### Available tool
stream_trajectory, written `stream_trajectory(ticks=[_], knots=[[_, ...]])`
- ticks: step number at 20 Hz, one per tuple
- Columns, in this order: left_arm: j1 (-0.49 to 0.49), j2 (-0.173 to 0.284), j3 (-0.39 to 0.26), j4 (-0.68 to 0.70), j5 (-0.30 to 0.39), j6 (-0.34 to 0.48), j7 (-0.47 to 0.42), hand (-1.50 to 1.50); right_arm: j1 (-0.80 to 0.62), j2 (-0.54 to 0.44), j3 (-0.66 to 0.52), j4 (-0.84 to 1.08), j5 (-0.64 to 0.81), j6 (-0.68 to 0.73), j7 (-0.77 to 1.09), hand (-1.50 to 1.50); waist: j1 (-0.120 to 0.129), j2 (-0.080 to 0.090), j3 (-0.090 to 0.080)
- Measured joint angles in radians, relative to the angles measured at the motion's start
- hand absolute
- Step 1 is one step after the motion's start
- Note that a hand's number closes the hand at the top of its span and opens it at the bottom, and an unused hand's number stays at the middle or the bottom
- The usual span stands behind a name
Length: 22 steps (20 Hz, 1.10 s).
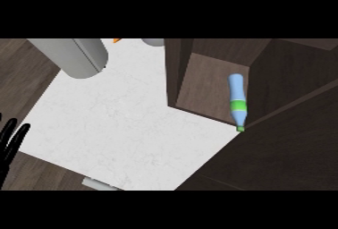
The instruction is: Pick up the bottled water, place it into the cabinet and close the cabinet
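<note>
The water bottle (235, 91) is pale blue with a green band and a green cap. It lies on its side on the brown floor inside the open cabinet (204, 89), its cap at the front edge by the door. No hand touches it. My left hand (10, 138) shows at the view's left edge, fingers straight and up, resting far from the bottle. My right hand does not show. A grey rounded container stands at the top left.
The white counter (125, 129) spreads between my left hand and the cabinet. A dark cabinet door panel (284, 147) stands open at the right. An orange item (117, 40) and a grey one (153, 42) peek in at the top. A small grey piece (99, 183) lies at the bottom.
</note>
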Motion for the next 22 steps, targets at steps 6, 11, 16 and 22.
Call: stream_trajectory(ticks=[6, 11, 16, 22], knots=[[-0.007, 0.005, 0.011, 0.011, 0.008, -0.011, 0.002, -1.50, -0.048, 0.048, 0.008, 0.063, -0.085, -0.035, 0.068, 1.50, -0.008, 0.001, 0.002], [-0.006, 0.011, 0.018, 0.024, 0.017, -0.020, 0.007, -1.50, -0.184, 0.090, -0.025, 0.132, -0.087, -0.057, 0.157, 1.50, -0.014, -0.009, 0.003], [-0.004, 0.015, 0.023, 0.034, 0.024, -0.028, 0.012, -1.50, -0.353, 0.134, -0.058, 0.238, -0.078, -0.078, 0.260, 1.50, -0.021, -0.019, 0.005], [0.000, 0.014, 0.034, 0.052, 0.034, -0.033, 0.012, -1.50, -0.545, 0.225, -0.092, 0.400, -0.073, -0.129, 0.369, 1.50, -0.034, -0.025, 0.009]])
